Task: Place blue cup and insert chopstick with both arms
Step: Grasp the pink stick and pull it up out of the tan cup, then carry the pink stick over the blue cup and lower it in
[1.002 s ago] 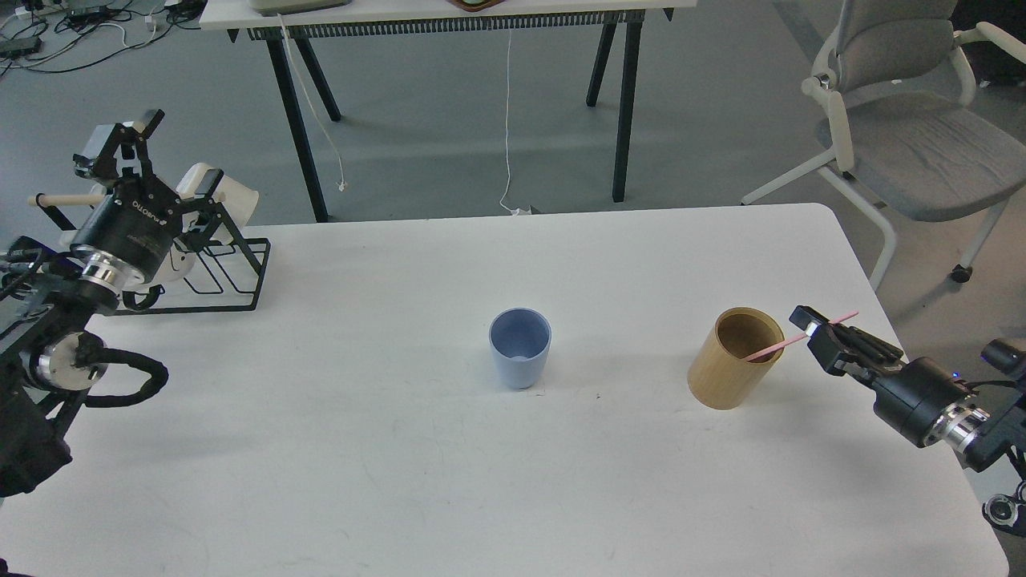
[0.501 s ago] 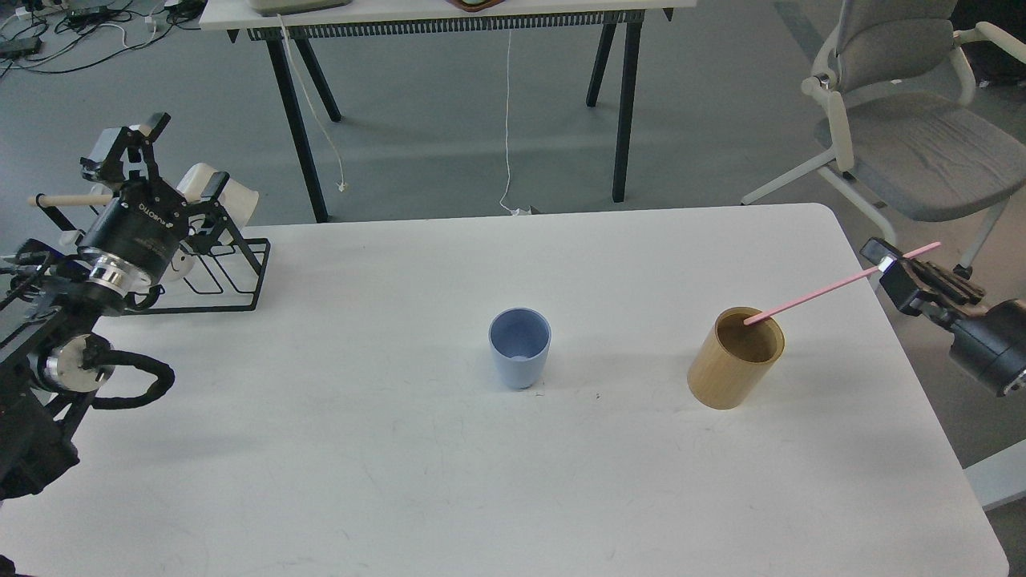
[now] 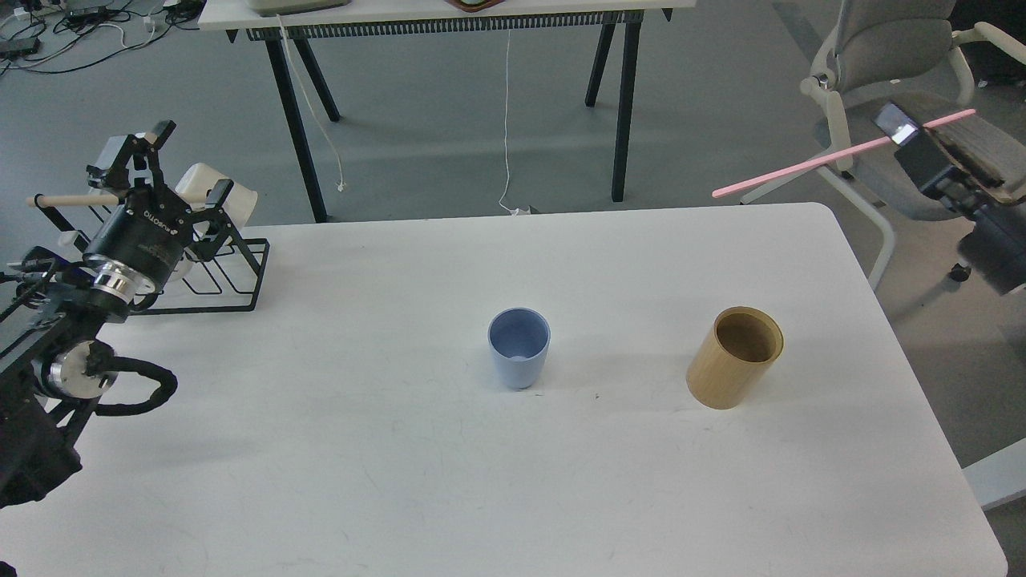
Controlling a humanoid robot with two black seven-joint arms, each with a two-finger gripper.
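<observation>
The pale blue cup [image 3: 519, 347] stands upright and empty in the middle of the white table [image 3: 513, 481]. My right gripper [image 3: 910, 132] is raised at the far right, off the table's edge, shut on the pink chopstick [image 3: 801, 167]. The stick points left and slightly down, high above the tan holder [image 3: 734, 357], clear of it. My left gripper [image 3: 160, 160] is at the far left by the black wire rack [image 3: 224, 276], its fingers spread and empty.
The tan wooden holder stands upright right of the cup and is empty. The rack holds a white mug [image 3: 228, 196] and a wooden rod [image 3: 68, 199]. A grey chair [image 3: 898, 96] stands behind my right arm. A second table [image 3: 449, 24] stands beyond.
My right gripper has lifted the pink chopstick up and to the right, fully out of the tan holder. My left gripper has shifted slightly right and down near the rack.
</observation>
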